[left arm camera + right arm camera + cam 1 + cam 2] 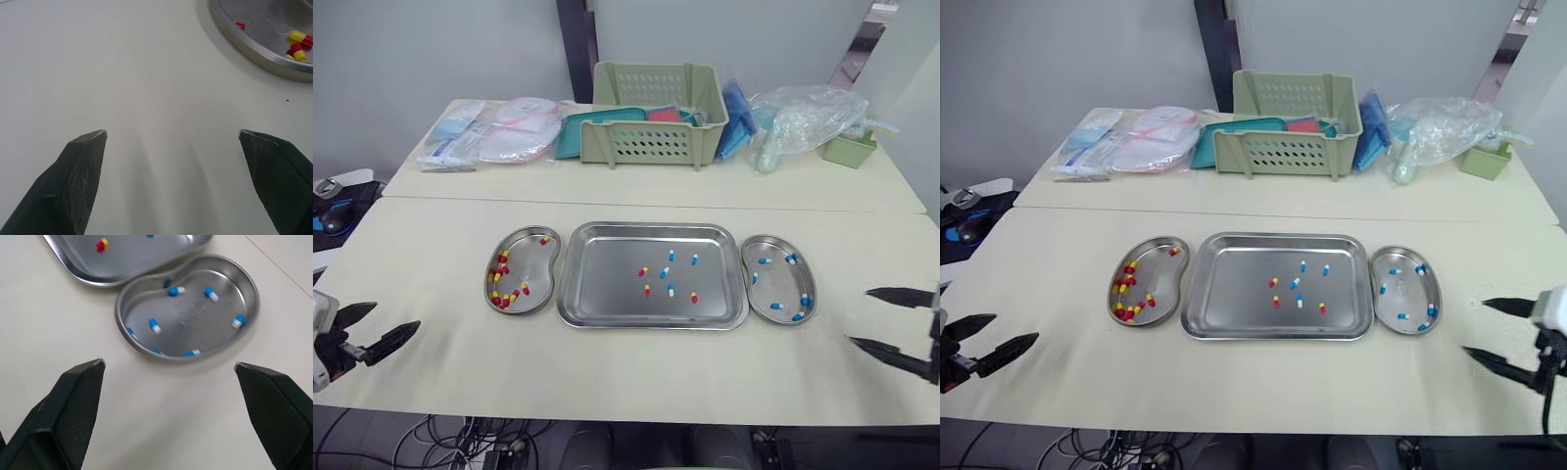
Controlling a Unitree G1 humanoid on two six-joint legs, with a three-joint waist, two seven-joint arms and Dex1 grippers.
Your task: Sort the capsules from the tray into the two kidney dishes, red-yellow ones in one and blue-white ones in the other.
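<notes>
Currently open and empty: left gripper (pixel 396 316) low over bare table (pixel 440 245), well apart from left kidney dish (pixel 536 262) with red-yellow capsules (pixel 499 277); right gripper (pixel 859 315) spread wide near right kidney dish (pixel 779 282) with blue-white capsules (pixel 775 305). Between dishes, tray (pixel 607 299) holding mixed capsules (pixel 664 273) of both colours.

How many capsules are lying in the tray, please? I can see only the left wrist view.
Observer: Seven capsules lie in the tray: three red-yellow, four blue-white.
Operator: Thank you. Is the right gripper holding anything?
Observer: No, the right gripper is open and empty, to the right of the right kidney dish.
Operator: What does that dish contain?
Observer: Only blue-white capsules, no red-yellow ones.
</notes>
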